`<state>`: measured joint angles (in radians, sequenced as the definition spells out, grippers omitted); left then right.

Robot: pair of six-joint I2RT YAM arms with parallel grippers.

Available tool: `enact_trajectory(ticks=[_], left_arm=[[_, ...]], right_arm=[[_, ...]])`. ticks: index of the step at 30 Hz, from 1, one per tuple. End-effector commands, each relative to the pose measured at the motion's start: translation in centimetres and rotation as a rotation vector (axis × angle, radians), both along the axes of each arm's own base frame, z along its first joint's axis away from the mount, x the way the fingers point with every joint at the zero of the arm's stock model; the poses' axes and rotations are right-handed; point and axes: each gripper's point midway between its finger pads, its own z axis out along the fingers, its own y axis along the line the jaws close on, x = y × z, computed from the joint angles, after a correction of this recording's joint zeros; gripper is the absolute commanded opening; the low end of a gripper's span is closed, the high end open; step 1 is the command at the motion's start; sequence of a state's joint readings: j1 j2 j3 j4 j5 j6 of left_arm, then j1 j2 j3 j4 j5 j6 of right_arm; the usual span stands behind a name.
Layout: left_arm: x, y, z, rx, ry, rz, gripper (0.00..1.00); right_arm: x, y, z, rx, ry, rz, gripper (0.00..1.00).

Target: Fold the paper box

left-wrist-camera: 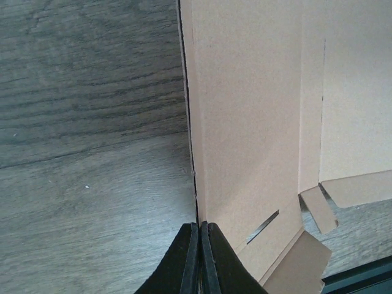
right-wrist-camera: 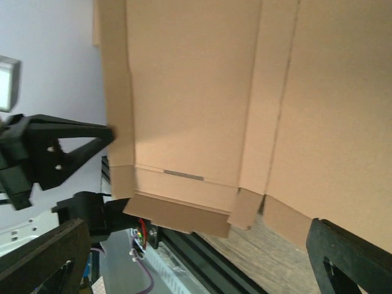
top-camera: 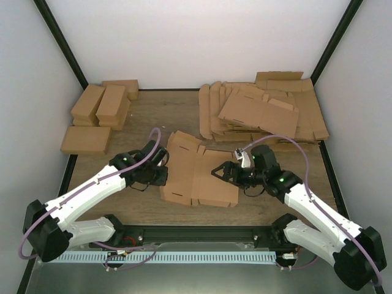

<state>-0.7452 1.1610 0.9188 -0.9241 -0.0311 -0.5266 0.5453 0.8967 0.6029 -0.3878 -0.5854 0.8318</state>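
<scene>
The paper box (top-camera: 199, 177) is opened out as a creased brown sheet in the middle of the table, with its left side raised. My left gripper (top-camera: 163, 175) is shut, and its tips (left-wrist-camera: 200, 229) meet right at the box's left edge (left-wrist-camera: 191, 153). I cannot tell whether they pinch that edge. In the left wrist view the box's panel (left-wrist-camera: 251, 122) stretches to the right of the fingers. My right gripper (top-camera: 220, 172) stands wide open over the box's right half with nothing between its fingers. In the right wrist view its gripper (right-wrist-camera: 196, 263) frames the box's near flaps (right-wrist-camera: 184, 211).
A thick pile of flat cardboard sheets (top-camera: 263, 113) fills the back right. Narrow folded brown boxes (top-camera: 104, 103) are stacked at the back left, with one flat box (top-camera: 86, 139) in front of them. A black rail (top-camera: 202, 231) runs along the near table edge.
</scene>
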Motion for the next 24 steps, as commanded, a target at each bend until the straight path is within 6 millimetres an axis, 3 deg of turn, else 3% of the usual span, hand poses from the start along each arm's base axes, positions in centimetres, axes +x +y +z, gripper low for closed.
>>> enact_trajectory(ticks=[1,5,10,14,18,24], left_arm=[[-0.4,0.9,1.0,0.082,-0.018,-0.049,0.04],[0.0,1.5,1.4,0.186,-0.042,-0.062,0.04],[0.5,0.7,2.8,0.319,-0.111,-0.104,0.04],[0.9,0.2,3.8,0.398,-0.160,-0.126,0.04],[1.0,-0.8,4.5,0.452,-0.206,-0.164,0.04],[0.4,-2.7,4.8,0.423,-0.223,-0.206,0.04]], right_arm=[[1.0,0.9,0.9,0.084,-0.079,-0.004,0.99],[0.5,1.1,-2.1,0.091,-0.029,-0.008,0.97],[0.2,2.0,-2.6,0.107,-0.021,0.005,0.97],[0.7,3.2,-0.8,0.165,-0.040,-0.021,0.94],[2.0,4.5,1.2,0.220,-0.043,-0.093,0.83],[4.1,7.5,4.8,0.271,-0.087,-0.153,0.79]])
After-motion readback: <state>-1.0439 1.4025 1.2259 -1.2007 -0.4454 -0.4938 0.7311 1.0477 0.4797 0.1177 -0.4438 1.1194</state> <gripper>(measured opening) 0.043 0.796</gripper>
